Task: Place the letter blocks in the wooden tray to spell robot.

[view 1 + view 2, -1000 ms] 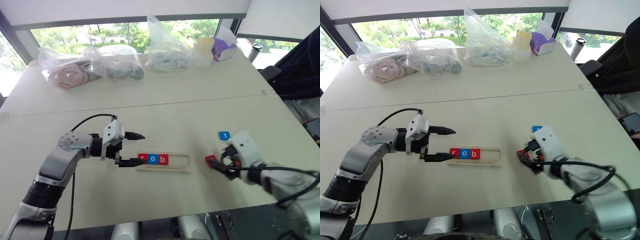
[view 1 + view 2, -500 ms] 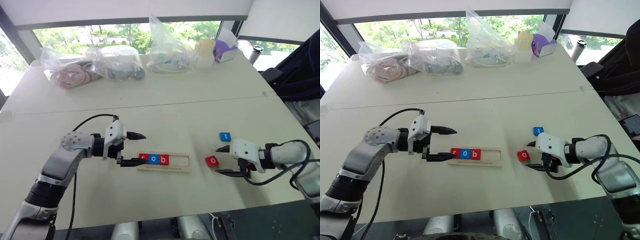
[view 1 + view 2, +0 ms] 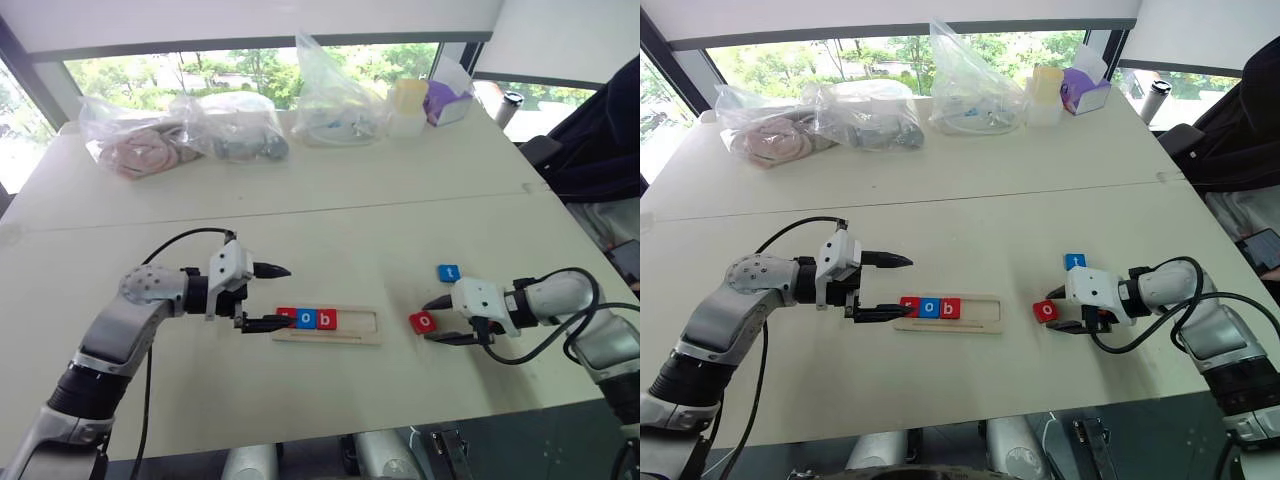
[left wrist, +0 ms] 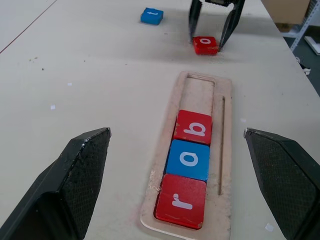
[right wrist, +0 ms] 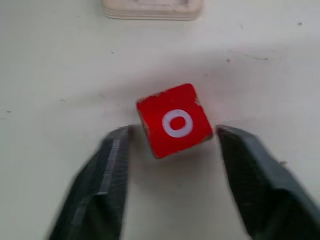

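Head views: the left tool is being held spread wide at the left end of the wooden tray, which is lying on the pale surface. The right tool is being closed on the red o block, right of the tray. The blue t block is lying just beyond it, apart.

Left wrist view: the red r block, blue o block and red b block are being kept side by side in the tray; the remaining length is bare wood.

Right wrist view: the red o block is being pinched, turned askew, between the black fingers, resting on the surface.
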